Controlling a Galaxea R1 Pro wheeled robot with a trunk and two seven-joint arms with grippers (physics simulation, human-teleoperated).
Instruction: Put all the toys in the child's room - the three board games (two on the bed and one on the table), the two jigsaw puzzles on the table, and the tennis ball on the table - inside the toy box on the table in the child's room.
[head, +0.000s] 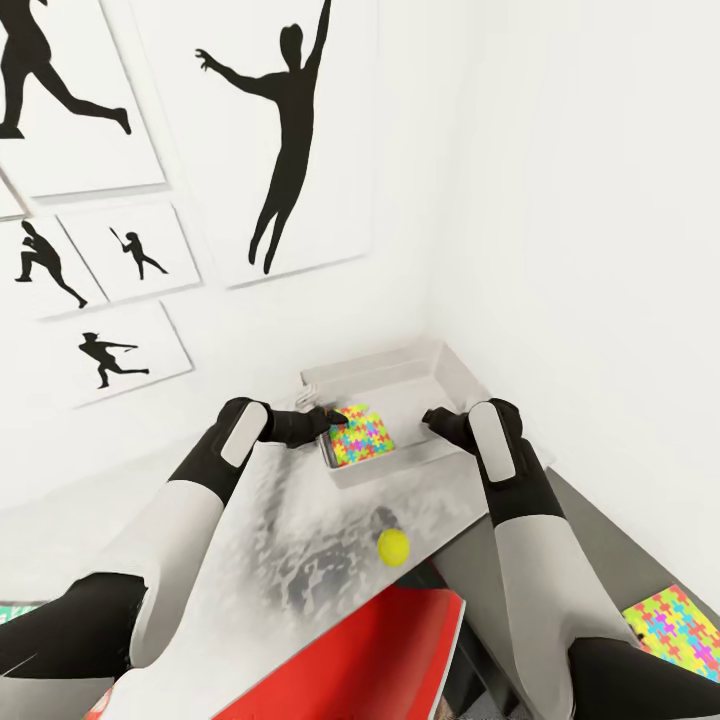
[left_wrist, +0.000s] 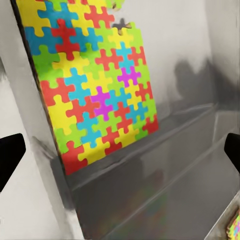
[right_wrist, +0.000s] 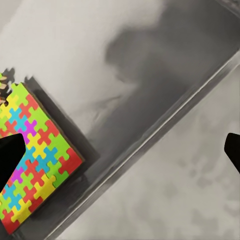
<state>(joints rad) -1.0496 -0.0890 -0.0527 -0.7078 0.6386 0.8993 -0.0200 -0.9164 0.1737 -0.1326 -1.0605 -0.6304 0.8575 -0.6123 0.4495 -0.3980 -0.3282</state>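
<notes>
Jigsaw puzzle (head: 362, 437) lies inside the toy box (head: 440, 372), at its left end, right under your left gripper (head: 326, 421), whose jaws stand spread and empty. Your right gripper (head: 433, 418) hangs released over the box's other end. Nearer you, the tennis ball (head: 392, 546) rests on the counter (head: 300, 540); a second puzzle (head: 680, 630) lies far right.

I can't see the near end of the table (head: 300, 560); my arms and a red box (head: 380, 650) cover it. The frame cuts that box and a second puzzle (head: 680, 630) at lower right. My left gripper (head: 335, 418) hides a corner of the puzzle (head: 365, 438) in the tub (head: 440, 365).
</notes>
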